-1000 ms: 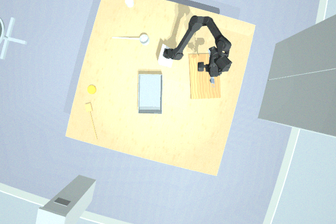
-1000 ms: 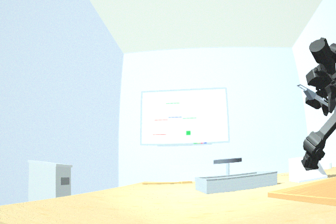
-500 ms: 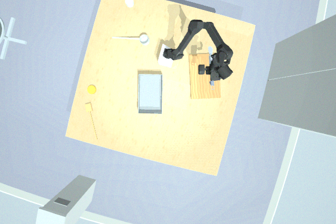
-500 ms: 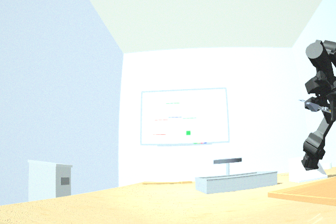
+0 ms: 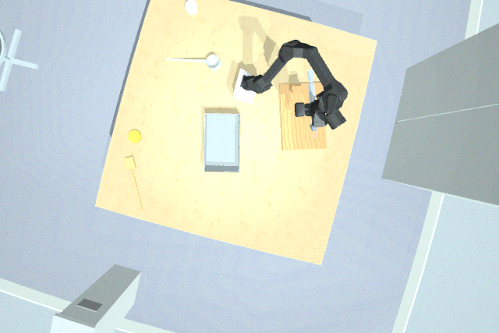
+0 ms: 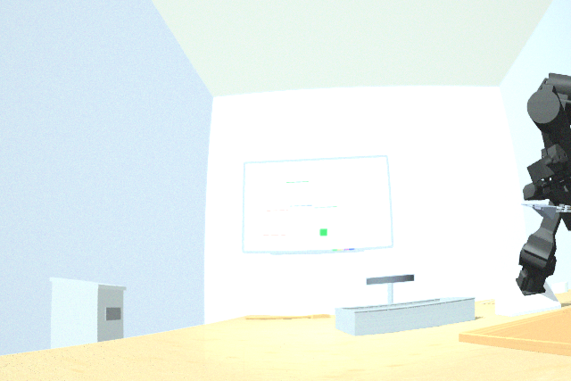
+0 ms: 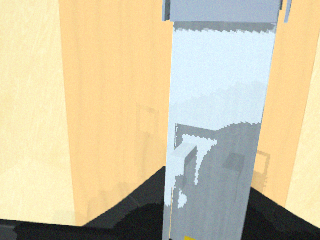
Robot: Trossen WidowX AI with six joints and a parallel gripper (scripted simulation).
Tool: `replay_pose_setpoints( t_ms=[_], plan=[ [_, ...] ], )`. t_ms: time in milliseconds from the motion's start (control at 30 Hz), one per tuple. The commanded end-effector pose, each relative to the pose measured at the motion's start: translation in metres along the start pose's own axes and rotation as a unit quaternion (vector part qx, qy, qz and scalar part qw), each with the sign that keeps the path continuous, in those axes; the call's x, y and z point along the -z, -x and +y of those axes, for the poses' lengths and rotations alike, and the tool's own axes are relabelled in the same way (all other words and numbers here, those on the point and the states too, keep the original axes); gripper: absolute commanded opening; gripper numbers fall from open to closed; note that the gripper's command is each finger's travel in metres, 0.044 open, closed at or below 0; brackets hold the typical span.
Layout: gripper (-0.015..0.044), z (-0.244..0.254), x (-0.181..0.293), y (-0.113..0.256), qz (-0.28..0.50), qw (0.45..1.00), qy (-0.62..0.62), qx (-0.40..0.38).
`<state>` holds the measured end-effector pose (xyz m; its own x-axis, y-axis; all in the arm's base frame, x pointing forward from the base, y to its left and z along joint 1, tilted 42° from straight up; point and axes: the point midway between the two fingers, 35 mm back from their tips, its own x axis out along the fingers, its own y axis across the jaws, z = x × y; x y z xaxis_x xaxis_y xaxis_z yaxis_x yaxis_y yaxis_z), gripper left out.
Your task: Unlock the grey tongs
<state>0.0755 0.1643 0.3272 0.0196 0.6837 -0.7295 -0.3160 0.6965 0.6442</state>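
My gripper (image 5: 317, 118) (image 7: 192, 177) is shut on the grey tongs (image 5: 311, 88) (image 7: 220, 75), which are held high above the wooden board (image 5: 291, 136) (image 6: 530, 341) (image 7: 115, 100). In the exterior view the tongs (image 6: 545, 209) look about level, at the right edge, partly cut off. From above they run along the board, with the wide end past its upper edge and a thin wire loop at the other end. The arm hides their middle. The wrist view shows one broad face of them, so I cannot tell whether the lock is released.
The roasting tin (image 5: 221, 168) (image 6: 405, 318) stands left of the board, with no tongs on it. The arm's white base (image 5: 243, 95) is between them, higher up. A ladle (image 5: 212, 61), a white round thing (image 5: 191, 7), a yellow disc (image 5: 134, 136) and a yellow brush-like tool (image 5: 129, 162) lie farther left.
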Motion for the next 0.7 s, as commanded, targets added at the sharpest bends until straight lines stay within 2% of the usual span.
replay_pose_setpoints(
  t_ms=[0,667],
  plan=[
    [-0.0150,0.001,0.000,0.000,0.003,1.000,0.002,0.004],
    [-0.0150,0.000,-0.005,-0.023,0.004,1.000,0.003,0.006]
  ],
)
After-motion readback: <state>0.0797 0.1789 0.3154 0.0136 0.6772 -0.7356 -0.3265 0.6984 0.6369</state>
